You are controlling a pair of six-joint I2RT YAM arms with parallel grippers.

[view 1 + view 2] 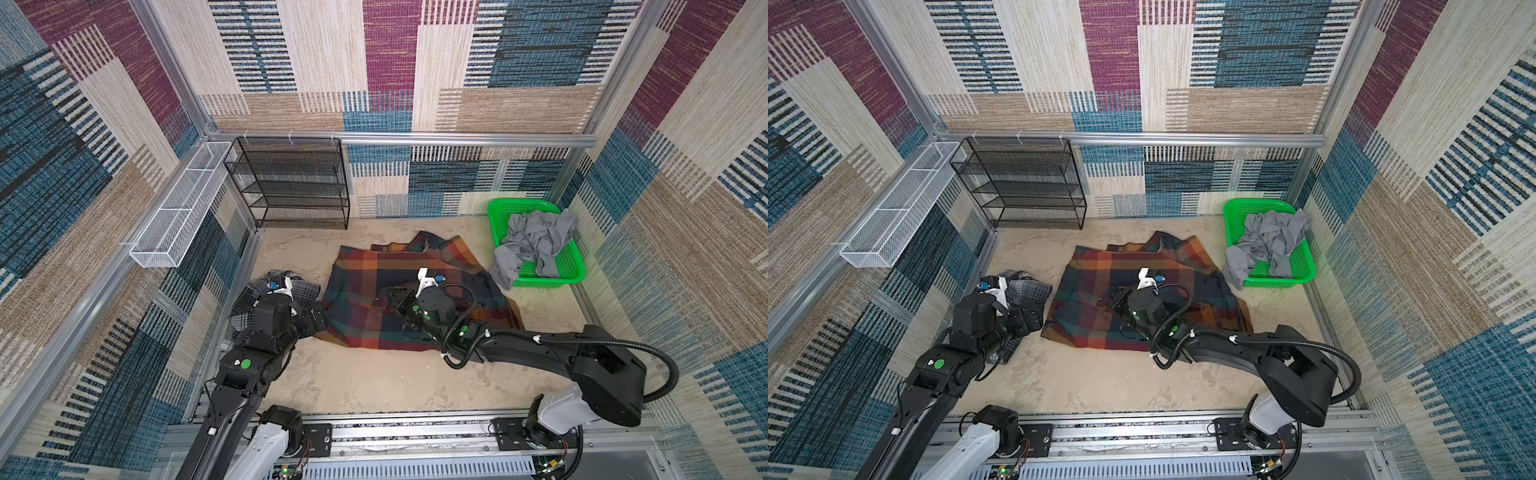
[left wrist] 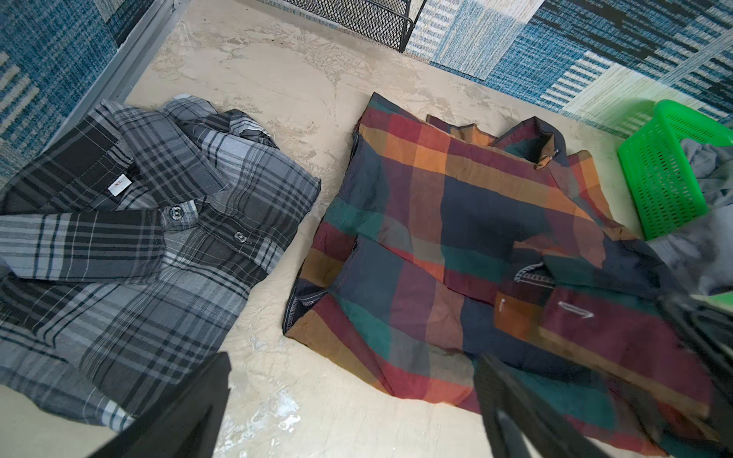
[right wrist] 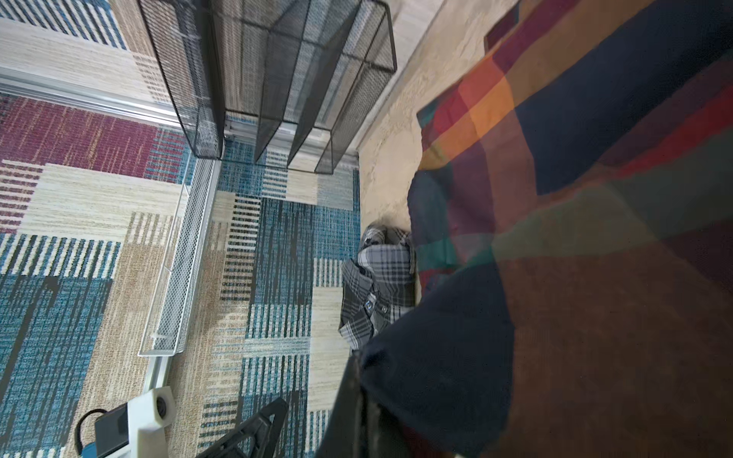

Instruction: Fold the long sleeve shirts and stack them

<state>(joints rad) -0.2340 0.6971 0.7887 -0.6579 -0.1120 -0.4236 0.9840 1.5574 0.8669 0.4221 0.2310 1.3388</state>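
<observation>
Nearest the base, the bare table lay between the two arms. The left gripper stood with its jaws wide apart and nothing between them, at the near left edge of the big shirt. Whether it touched the cloth could not be told. In the left wrist view its two fingers framed a strip of bare table between the two shirts.

The right gripper reached in from the right and sat over the middle of the big shirt, jaws closed. In the right wrist view a dark navy fold of that shirt hung from it, pinched and raised off the table.

The big shirt, in navy, orange, red and green checks, lay spread at the table's middle, partly folded, its collar toward the back wall. The grey shirt lay just left of it, apart from it, beside the left wall. It was folded, its collar buttoned and a size tag showing. In both top views the left arm hid much of it.

Farther back on the right stood a green basket, holding a grey cloth that spilled over its near left edge toward the big shirt. At the back left a black rack stood against the wall, and a white wire tray hung on the left rail.
</observation>
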